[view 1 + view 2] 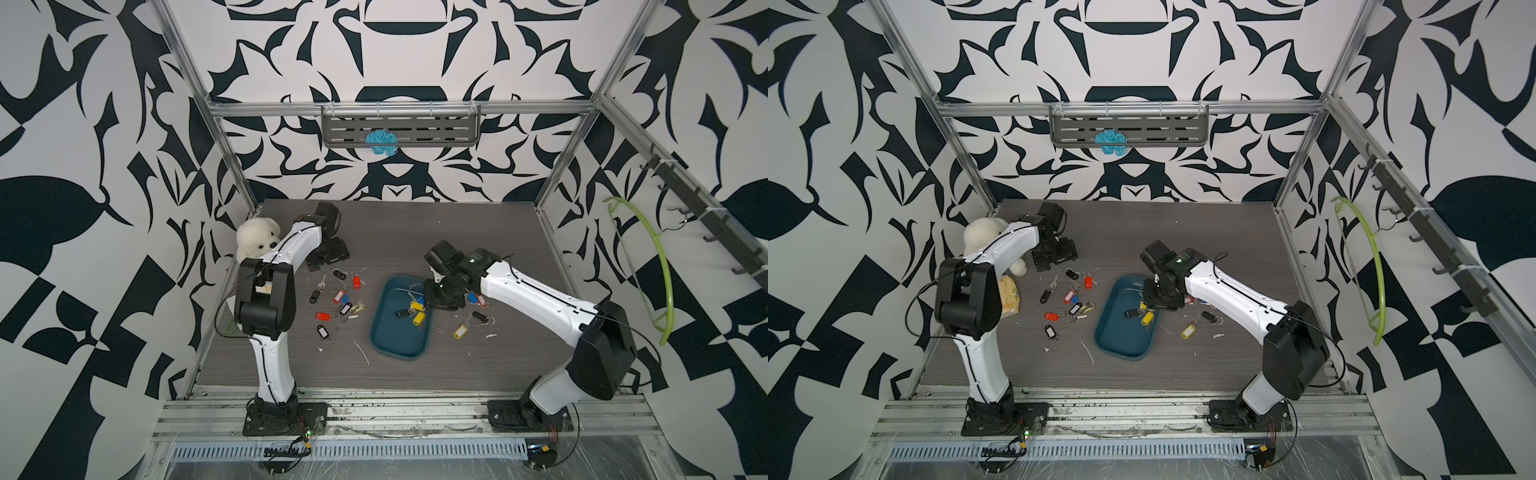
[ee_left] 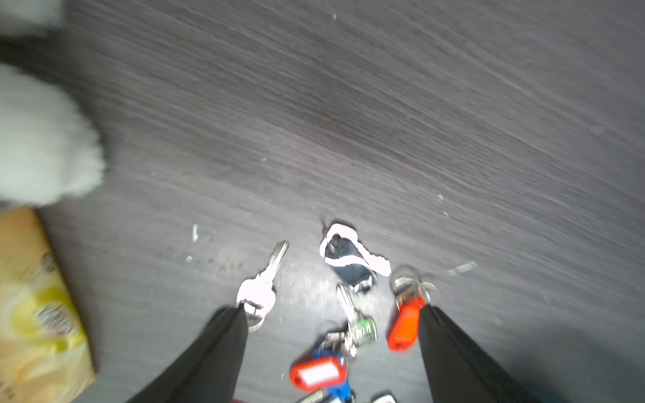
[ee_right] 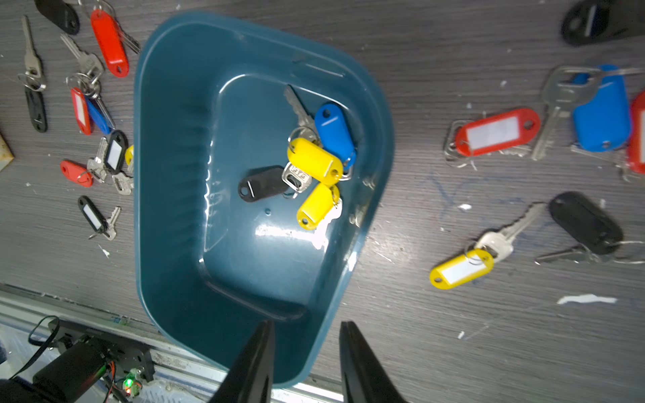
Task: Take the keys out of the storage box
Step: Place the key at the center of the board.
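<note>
The teal storage box (image 1: 395, 336) (image 1: 1121, 332) lies mid-table. A small clump of keys (image 3: 314, 160) with yellow, blue and black tags rests in it near its far right corner (image 1: 415, 309). My right gripper (image 3: 306, 322) hangs over the box (image 3: 244, 261), open, nothing between its fingers; in a top view it (image 1: 438, 295) covers the box's far right edge. Several tagged keys (image 1: 336, 303) lie left of the box, others (image 1: 469, 324) to its right. My left gripper (image 2: 331, 308) is open wide above the left pile's far end, a black-tagged silver key (image 2: 261, 282) and a red tag (image 2: 405, 328) beneath.
A white plush toy (image 1: 255, 241) sits at the back left beside my left arm, with a yellow packet (image 1: 1009, 295) in front of it. A grey slotted shelf (image 1: 401, 124) hangs on the back rail. A green hanger (image 1: 660, 266) hangs at right. Paper scraps (image 1: 361, 353) litter the table.
</note>
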`<state>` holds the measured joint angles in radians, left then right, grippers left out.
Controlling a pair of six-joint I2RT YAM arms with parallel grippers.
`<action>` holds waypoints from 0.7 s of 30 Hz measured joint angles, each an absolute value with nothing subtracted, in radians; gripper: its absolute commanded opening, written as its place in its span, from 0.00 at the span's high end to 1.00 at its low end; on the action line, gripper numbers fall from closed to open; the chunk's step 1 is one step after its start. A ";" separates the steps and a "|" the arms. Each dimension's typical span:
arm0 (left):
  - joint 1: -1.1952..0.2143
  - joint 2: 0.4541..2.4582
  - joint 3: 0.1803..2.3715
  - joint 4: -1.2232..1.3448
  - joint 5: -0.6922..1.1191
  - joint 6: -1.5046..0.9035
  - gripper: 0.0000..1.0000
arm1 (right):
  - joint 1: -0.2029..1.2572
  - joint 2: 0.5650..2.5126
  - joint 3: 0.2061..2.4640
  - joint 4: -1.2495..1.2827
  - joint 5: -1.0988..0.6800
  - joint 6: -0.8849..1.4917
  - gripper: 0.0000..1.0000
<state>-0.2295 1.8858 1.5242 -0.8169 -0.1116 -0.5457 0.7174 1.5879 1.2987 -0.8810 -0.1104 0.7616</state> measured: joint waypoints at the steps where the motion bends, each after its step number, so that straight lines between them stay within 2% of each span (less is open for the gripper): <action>1: -0.229 1.819 1.478 -0.799 -0.111 -0.545 0.16 | 0.722 1.602 1.301 -0.873 -0.107 0.772 0.69; 7: -0.229 1.480 1.283 -0.704 -0.080 -0.542 0.16 | 0.754 1.692 1.301 -0.801 -0.079 0.854 0.70; 10: -0.229 1.386 1.231 -0.682 -0.057 -0.541 0.17 | 0.762 1.745 1.317 -0.783 -0.064 0.886 0.70; 21: -0.229 1.308 1.123 -0.686 -0.010 -0.520 0.16 | 0.768 2.004 1.570 -0.862 0.032 0.907 0.58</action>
<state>-0.2291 1.3083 1.1233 -0.6857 -0.0105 -0.5201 0.7685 2.0037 1.5703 -0.8623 0.0319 0.9066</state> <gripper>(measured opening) 0.835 0.399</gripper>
